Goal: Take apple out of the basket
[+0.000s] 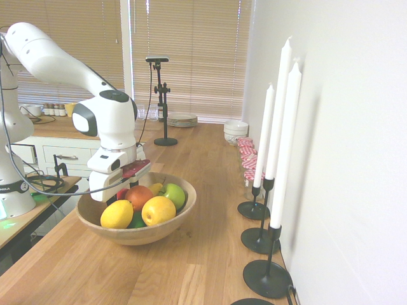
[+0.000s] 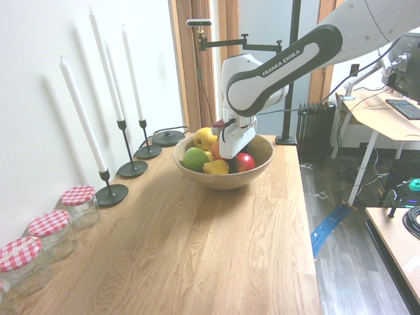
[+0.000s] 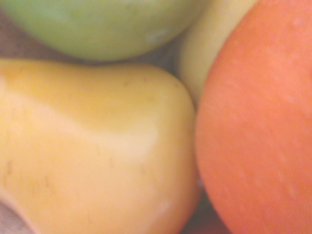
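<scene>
The light wooden basket (image 1: 183,211) (image 2: 223,180) stands on the long counter, full of fruit. The red apple (image 2: 245,162) lies at the basket's side nearest the arm, and in the first exterior view only a red sliver of it (image 1: 122,192) shows behind the orange (image 1: 138,197). My gripper (image 1: 121,189) (image 2: 234,159) is sunk low into the basket right at the red apple, its tips hidden among the fruit. A green apple (image 1: 173,196) (image 2: 194,158) (image 3: 97,24) and yellow fruits (image 1: 158,211) (image 3: 97,146) lie around it. The orange (image 3: 258,122) fills the right side of the wrist view from close up.
Three tall white candles in black holders (image 1: 266,278) (image 2: 111,194) line the wall beside the basket. Glass jars with red checked lids (image 2: 79,205) stand further along the wall. Bare wooden counter (image 2: 216,249) stretches in front of the basket.
</scene>
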Available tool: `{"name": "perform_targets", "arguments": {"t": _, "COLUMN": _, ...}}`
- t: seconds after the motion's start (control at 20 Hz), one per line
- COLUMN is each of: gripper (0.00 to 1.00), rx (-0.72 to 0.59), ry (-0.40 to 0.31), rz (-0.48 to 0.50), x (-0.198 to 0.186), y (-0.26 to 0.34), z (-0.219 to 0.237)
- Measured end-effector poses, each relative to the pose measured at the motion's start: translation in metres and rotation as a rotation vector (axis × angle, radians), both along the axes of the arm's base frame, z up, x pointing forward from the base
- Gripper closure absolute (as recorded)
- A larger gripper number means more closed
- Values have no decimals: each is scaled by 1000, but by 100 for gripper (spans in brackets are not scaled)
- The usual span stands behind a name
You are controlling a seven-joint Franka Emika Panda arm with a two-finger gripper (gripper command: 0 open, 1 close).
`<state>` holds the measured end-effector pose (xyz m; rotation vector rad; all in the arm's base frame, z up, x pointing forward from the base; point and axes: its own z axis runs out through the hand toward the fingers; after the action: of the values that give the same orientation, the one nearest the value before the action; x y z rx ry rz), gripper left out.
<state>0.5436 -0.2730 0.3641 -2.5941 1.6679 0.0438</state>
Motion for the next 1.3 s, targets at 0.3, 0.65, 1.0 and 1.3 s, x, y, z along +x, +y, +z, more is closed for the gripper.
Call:
{"name": "perform_targets", "arguments": {"t": 0.3, "gripper": 100, "rx": 0, "ry": -1, "rz": -6, "x": -2, "y": -3, "z": 0}}
{"name": "perform_targets", "arguments": {"t": 0.65, "gripper": 100, "rx": -24, "ry": -115, "rz": 54, "x": 7, "y": 28, "z": 100}}
{"name": "perform_targets", "arguments": {"t": 1.0, "gripper": 100, "rx": -40, "ry": -201, "rz": 157, "x": 32, "y": 125, "z": 186}}
{"name": "perform_targets", "arguments": {"t": 1.3, "gripper": 100, "rx": -53, "ry": -193, "rz": 247, "x": 50, "y": 223, "z": 188}}
